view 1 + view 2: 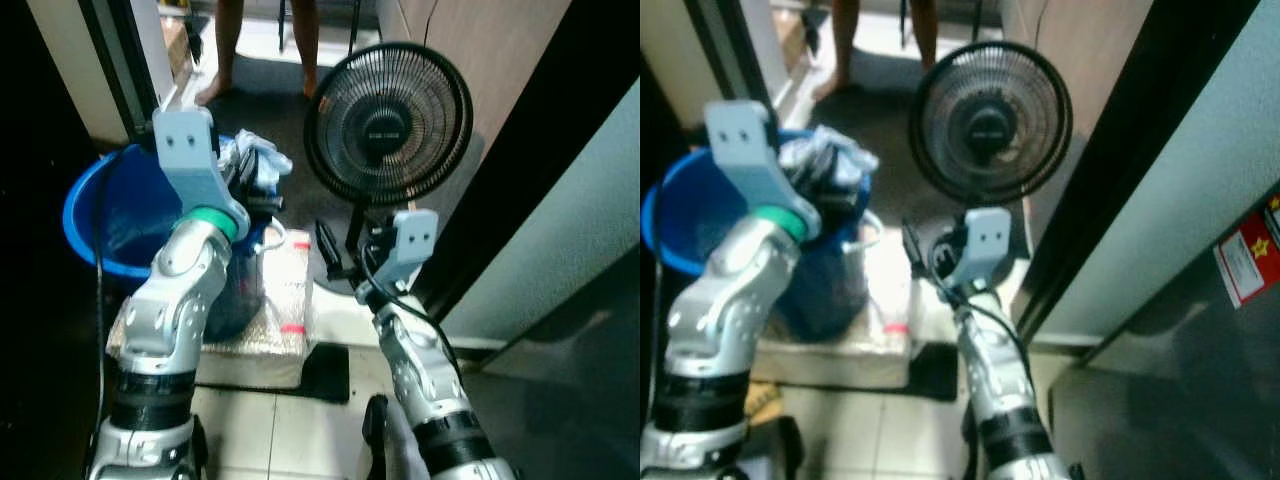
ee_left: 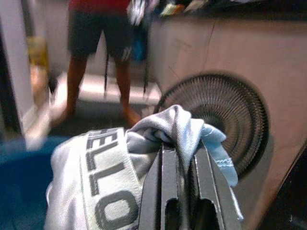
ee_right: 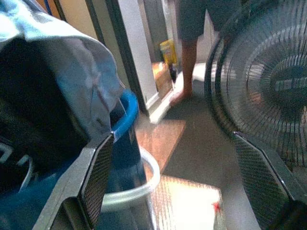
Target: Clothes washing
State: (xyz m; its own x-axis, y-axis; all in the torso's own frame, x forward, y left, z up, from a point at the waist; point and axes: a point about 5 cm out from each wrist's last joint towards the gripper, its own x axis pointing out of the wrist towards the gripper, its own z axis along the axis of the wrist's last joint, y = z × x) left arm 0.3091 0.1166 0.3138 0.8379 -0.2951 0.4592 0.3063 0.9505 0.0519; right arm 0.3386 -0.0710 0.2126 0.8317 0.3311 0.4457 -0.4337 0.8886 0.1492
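A round black floor fan (image 1: 388, 122) stands just beyond the right gripper (image 1: 345, 250). The left gripper (image 1: 252, 180) holds crumpled grey-white clothes (image 1: 258, 155) beside a blue plastic tub (image 1: 112, 215).

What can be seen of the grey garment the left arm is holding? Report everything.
The grey garment is soft, crumpled fabric, light grey, with a wide paler waistband printed in large dark letters. A bunched fold with a light blue stitched hem is pinched between the black fingers of the left tool, which is shut on it. It hangs lifted over the blue bucket, in front of the black floor fan.
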